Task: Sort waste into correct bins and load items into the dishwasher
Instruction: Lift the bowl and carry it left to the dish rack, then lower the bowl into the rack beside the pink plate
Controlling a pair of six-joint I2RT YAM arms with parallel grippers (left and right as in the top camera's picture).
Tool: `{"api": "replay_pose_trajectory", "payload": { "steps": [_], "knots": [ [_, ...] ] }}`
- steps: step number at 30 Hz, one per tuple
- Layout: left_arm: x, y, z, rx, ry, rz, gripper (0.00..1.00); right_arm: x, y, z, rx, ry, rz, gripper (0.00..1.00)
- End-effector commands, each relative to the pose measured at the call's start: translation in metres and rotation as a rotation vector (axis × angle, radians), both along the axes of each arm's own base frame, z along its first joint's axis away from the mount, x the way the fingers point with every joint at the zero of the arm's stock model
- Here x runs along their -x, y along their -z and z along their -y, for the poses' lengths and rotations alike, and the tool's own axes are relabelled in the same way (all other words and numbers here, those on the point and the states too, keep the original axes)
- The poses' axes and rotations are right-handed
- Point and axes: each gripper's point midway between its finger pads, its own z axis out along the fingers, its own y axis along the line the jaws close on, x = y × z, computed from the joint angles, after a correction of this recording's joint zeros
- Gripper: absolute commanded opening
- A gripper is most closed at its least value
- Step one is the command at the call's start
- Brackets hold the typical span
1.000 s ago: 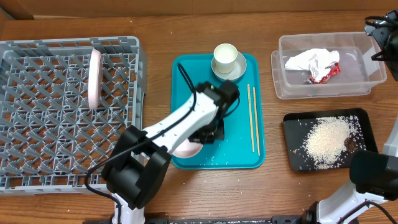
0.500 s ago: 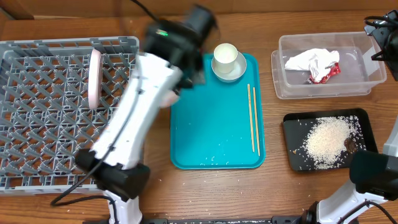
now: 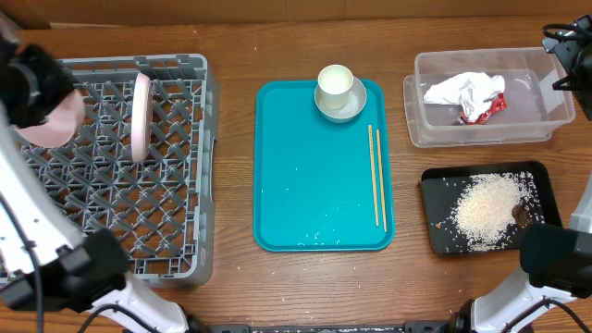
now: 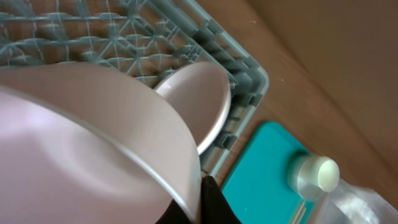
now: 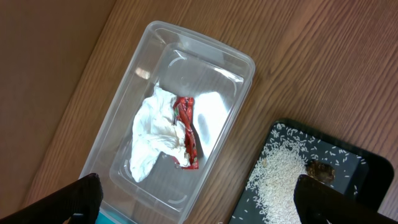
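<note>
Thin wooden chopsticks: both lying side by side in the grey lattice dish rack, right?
Not quite. The thin wooden chopsticks do lie side by side, but on the flat teal tray, near its right edge, not in the grey lattice dish rack. The overhead view shows it.

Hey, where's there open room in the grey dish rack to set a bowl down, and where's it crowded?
The dish rack is bare of dishes across its whole front half and in the strip between the upright plate and its right wall. It is crowded only at the back left, where the held bowl hangs left of the plate.
</note>
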Motion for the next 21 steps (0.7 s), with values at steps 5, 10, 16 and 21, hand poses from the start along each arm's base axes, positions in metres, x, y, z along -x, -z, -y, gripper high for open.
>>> {"api": "replay_pose_trajectory", "payload": {
  "steps": [5, 10, 16, 21],
  "knots": [
    [-0.028, -0.002, -0.034, 0.477, 0.32, 0.475, 0.04, 0.002, -0.011, 0.001, 0.015, 0.006, 0.031, 1.0],
    [-0.033, 0.041, -0.088, 0.659, 0.223, 0.542, 0.04, 0.002, -0.011, 0.001, 0.015, 0.006, 0.031, 1.0],
    [-0.028, 0.094, -0.112, 0.779, 0.136, 0.494, 0.04, 0.002, -0.011, 0.001, 0.015, 0.006, 0.031, 1.0],
    [-0.026, 0.118, -0.114, 0.794, 0.126, 0.457, 0.04, 0.002, -0.011, 0.001, 0.015, 0.006, 0.031, 1.0]
  ]
}}
